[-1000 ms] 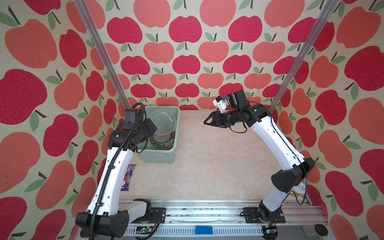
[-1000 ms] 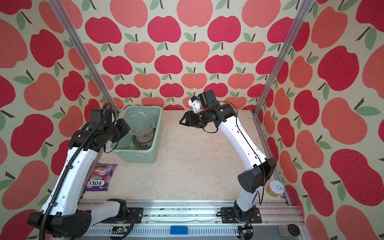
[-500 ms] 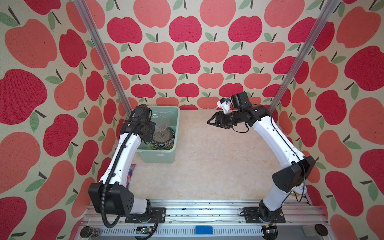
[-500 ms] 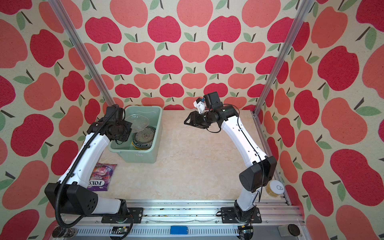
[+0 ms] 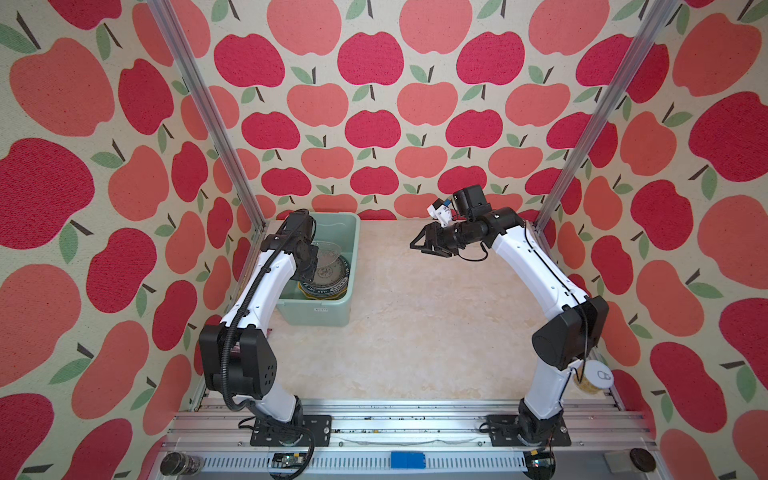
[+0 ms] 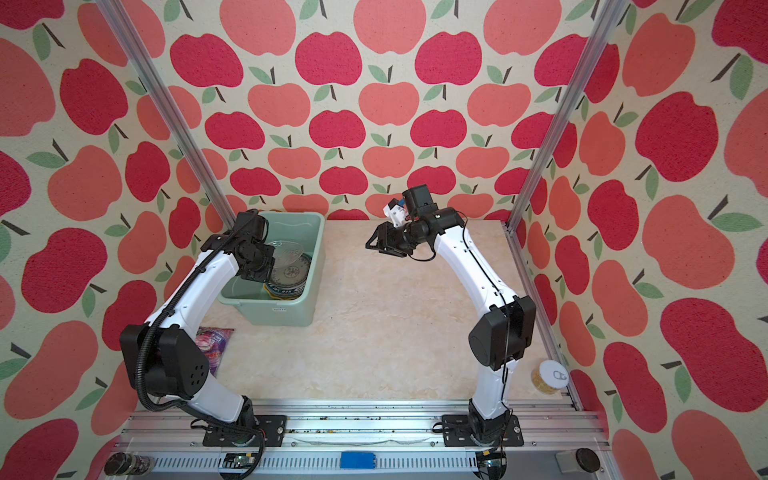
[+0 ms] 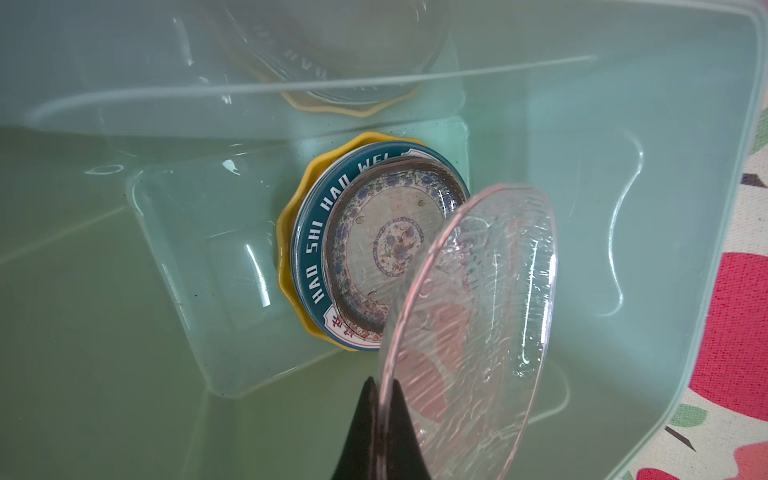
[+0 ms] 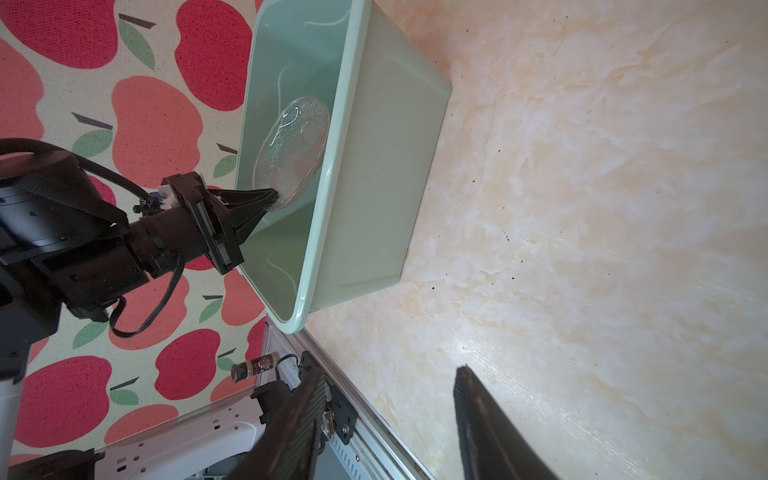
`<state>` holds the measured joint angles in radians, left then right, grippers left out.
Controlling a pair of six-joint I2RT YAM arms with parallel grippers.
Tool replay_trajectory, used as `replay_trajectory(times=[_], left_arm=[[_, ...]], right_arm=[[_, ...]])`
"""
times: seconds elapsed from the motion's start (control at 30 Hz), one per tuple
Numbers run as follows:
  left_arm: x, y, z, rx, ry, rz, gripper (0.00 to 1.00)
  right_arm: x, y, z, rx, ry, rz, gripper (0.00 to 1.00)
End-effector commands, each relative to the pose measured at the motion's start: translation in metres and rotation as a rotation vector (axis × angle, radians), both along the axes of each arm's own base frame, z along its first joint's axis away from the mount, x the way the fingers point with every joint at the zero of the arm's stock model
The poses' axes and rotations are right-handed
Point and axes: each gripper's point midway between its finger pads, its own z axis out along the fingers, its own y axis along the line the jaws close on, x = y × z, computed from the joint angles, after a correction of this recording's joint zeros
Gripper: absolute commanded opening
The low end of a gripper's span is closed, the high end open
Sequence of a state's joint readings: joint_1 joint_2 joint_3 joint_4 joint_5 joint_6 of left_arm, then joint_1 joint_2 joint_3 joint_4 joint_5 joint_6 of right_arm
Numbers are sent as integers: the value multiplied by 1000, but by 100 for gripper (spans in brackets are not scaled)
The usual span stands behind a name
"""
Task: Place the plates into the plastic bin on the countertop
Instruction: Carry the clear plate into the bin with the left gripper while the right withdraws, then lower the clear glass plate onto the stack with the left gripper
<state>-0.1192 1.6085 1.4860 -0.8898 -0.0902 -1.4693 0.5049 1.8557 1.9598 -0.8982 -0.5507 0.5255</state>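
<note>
A: Top views first. Where was the plate?
B: In both top views the left gripper was down inside the plastic bin, clenched on the rim of the clear glass plate. The plate hung tilted just above the stack of plates. The right gripper hovered over the bare countertop, well apart from the bin, jaws parted, nothing in them.
A: Left wrist?
B: Thin pinch, rim only. The plate was seen nearly edge-on, steeply tilted. Round, so no real long axis, but the diameter from the pinched rim ran straight out from the fingertips, with the far edge over the patterned plate on top of the stack. Contact couldn't be told.
A: Right wrist?
B: Same read: the plate was inside the bin's walls, closer to upright than flat. Its own jaws were wide and empty.
A: Risks?
B: Judged likely: released at that tilt, it would land edge-first and chip the glass, or end up leaning on the wall instead of nesting. Slick rim, small bite, so it could also slip early.
</note>
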Motion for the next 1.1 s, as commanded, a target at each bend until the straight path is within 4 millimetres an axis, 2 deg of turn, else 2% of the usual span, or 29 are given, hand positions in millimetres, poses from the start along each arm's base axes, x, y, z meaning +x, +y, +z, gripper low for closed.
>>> replay_trajectory(times=[0.0,0.57,1.07], left_arm=[[-7,2,-1,-32,38,132,0],[-6,-5,-50,-27,138,191,0],[-2,-7,-76,-10,189,194,0]], right_arm=[[5,-3,4,23,-11,-3,53],[12,-14,-5,27,10,-22,53],[17,-20,-9,31,16,-33,52]])
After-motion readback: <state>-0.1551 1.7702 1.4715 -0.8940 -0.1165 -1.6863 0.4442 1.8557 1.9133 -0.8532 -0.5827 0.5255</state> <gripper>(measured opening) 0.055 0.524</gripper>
